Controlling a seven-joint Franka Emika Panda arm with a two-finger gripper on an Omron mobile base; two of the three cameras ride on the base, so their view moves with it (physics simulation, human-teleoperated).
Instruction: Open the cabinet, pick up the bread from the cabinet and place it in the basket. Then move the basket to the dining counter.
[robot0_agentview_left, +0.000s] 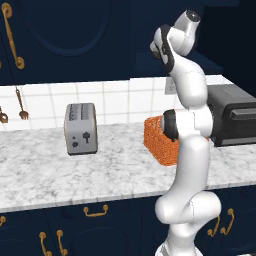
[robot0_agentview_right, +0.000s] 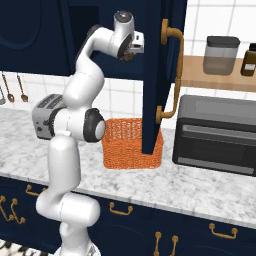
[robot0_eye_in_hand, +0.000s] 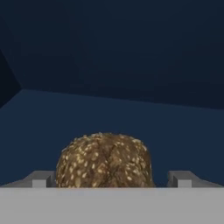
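Reaching into the tall dark navy cabinet (robot0_agentview_right: 160, 75), whose arched-panel door stood swung open, the white arm's gripper (robot0_eye_in_hand: 112, 183) held its fingers (robot0_eye_in_hand: 41, 179) spread wide, one on each side of the small rounded brown seeded bread (robot0_eye_in_hand: 105, 159), not closed on it. The bread sat on the cabinet's navy shelf. The square orange woven-mesh basket (robot0_agentview_right: 127, 145) rested on the marbled surface (robot0_agentview_left: 100, 170), between the grey two-slot toaster (robot0_agentview_left: 81, 128) and the dark oven (robot0_agentview_right: 217, 135).

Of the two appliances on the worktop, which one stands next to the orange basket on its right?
The black oven: wide, dark and low, just right of the orange basket. The grey toaster is small, upright, and stands apart on the basket's left.
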